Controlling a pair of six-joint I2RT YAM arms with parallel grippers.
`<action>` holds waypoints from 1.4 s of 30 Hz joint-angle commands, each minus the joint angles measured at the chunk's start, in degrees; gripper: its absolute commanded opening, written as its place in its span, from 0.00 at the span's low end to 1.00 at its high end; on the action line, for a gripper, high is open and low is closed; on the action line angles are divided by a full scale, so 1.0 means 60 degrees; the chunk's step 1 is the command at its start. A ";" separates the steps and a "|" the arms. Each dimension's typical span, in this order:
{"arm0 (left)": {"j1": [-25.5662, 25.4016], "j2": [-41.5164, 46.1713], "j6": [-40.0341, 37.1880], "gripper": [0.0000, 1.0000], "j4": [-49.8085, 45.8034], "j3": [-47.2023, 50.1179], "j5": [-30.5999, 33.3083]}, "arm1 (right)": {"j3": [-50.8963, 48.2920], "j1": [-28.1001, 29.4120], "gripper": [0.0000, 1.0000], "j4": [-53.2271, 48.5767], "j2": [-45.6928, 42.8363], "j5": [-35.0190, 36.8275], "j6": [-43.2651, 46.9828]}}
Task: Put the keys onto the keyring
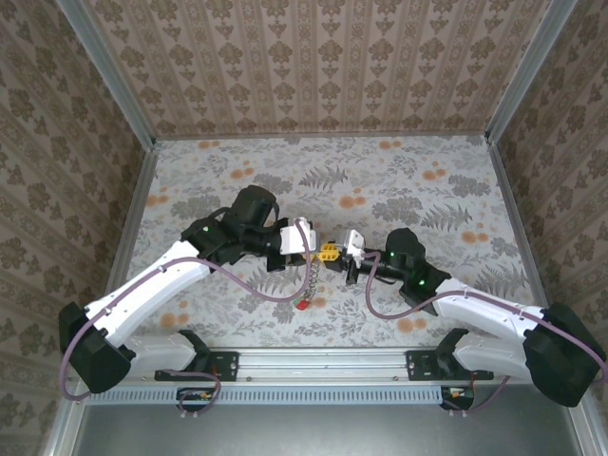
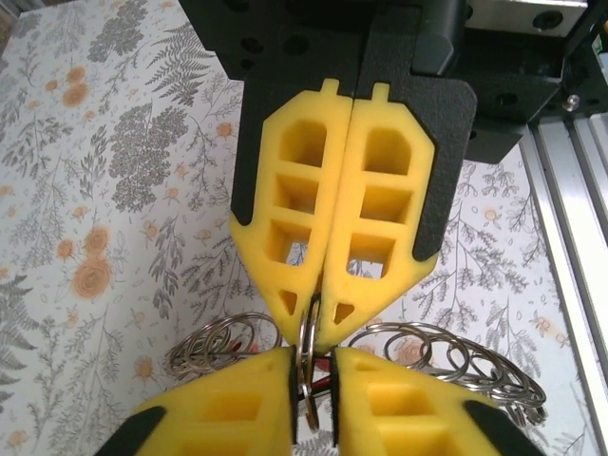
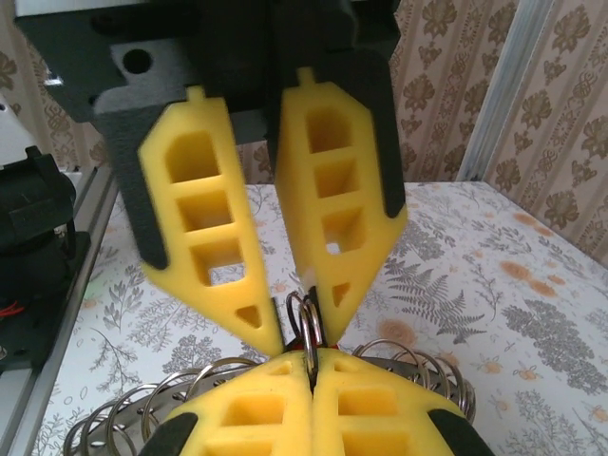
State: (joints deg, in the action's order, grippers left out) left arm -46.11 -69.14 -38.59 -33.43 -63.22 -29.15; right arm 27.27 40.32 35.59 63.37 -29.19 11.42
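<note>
The bottom edge of the left wrist view cuts off my left hand. Only the tips of its yellow cut-out fingers show, and they hide the middle of the grey metal keyring of linked wire rings. A red sliver behind them is too covered to identify. Whether those fingers press the ring standing between them, I cannot tell. In the right wrist view my right hand is cropped the same way and covers the coils. From above, the tiny red key at the chain's end is too small to make out.
</note>
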 commanded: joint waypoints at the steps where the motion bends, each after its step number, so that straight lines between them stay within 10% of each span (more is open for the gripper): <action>1: 0.0076 0.0098 0.0025 0.12 0.0099 0.0153 -0.0348 | -0.0089 -0.0043 0.00 0.1463 -0.0074 -0.0265 -0.0486; 8: 0.0334 0.0489 0.0089 0.00 -0.0157 0.0313 -0.0603 | -0.0051 -0.0091 0.00 0.1790 0.0189 -0.0655 -0.0873; 11: 0.0332 0.0568 0.0096 0.00 -0.0520 0.0142 -0.0319 | 0.0287 -0.0070 0.28 0.0220 0.0058 -0.0494 -0.0022; 14: 0.0299 0.0390 -0.0038 0.00 -0.1227 -0.0257 0.0091 | 0.0701 0.0001 0.32 -0.1530 0.0013 -0.0283 0.1098; 30: 0.0190 -0.0116 -0.0131 0.00 -0.1756 -0.0728 0.0264 | 0.1585 0.0367 0.27 -0.2327 0.0783 -0.0738 0.1078; 42: 0.0239 -0.0010 -0.0164 0.06 -0.1796 -0.0677 0.0060 | 0.1652 0.0397 0.00 -0.2095 0.1154 -0.0713 0.0632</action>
State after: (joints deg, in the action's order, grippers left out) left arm -44.58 -70.46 -39.00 -44.95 -65.82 -26.44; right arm 36.56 42.28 21.61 69.82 -32.88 16.56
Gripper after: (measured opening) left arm 0.059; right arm 0.057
